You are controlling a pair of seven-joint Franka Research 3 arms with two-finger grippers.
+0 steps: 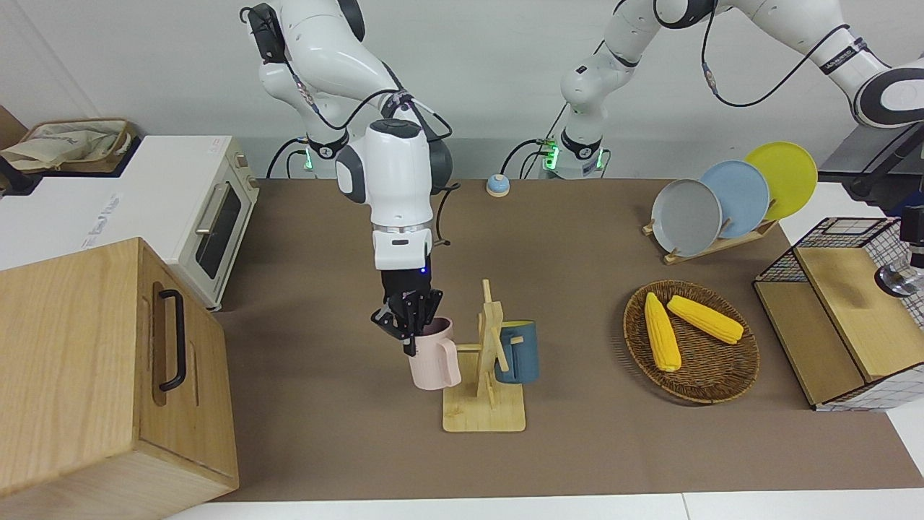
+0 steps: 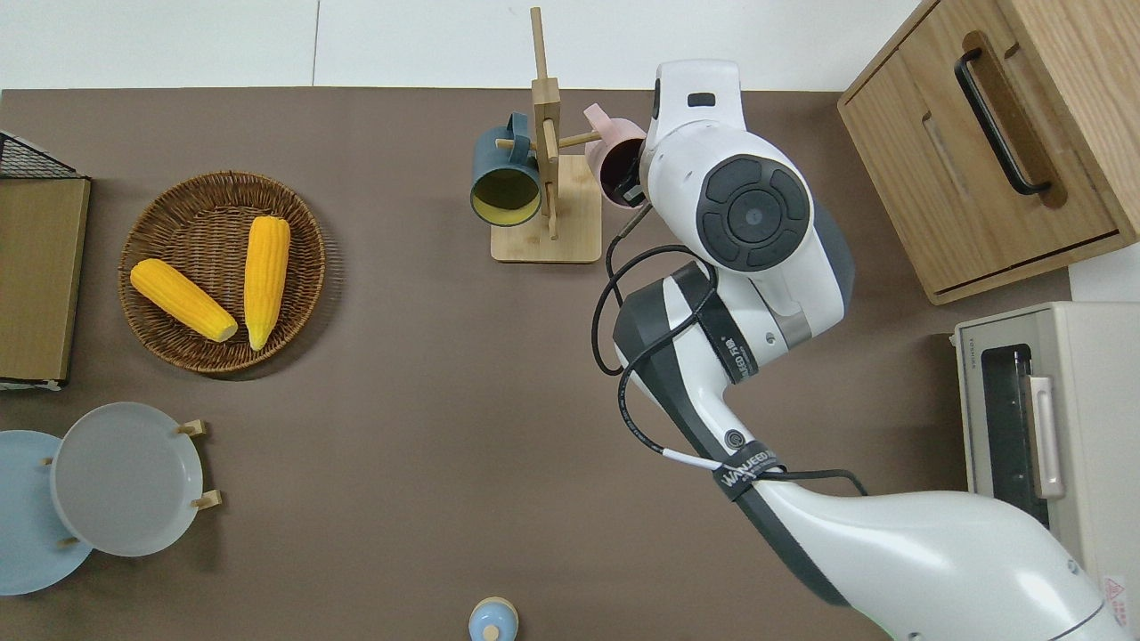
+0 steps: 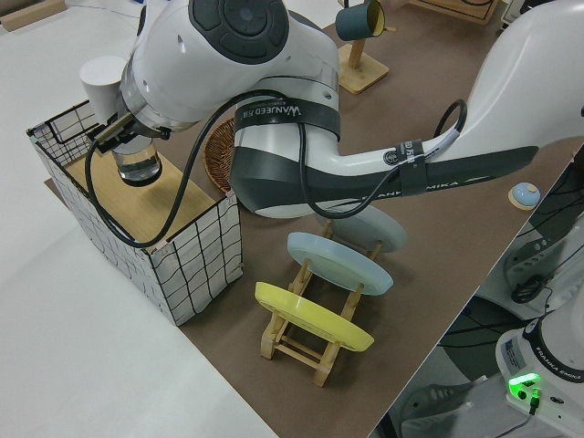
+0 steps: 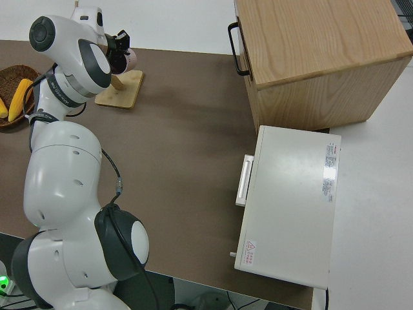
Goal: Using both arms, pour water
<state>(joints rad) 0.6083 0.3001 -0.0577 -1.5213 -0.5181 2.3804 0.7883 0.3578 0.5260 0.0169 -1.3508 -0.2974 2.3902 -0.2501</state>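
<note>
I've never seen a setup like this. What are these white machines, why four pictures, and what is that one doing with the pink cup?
They are two robot arms at a brown table, each ending in a two-fingered claw called a gripper. The four pictures show one moment from different cameras: one facing the robots, one looking straight down, and one at each end of the table.

The right gripper is closed on the rim of a pink mug that hangs on a wooden mug rack; a blue mug hangs on the rack's other side. The left gripper is over a wire crate at its end of the table, holding a clear glass.

Also on the table: a wicker basket with two corn cobs, plates in a stand, a toaster oven and a wooden cabinet.
</note>
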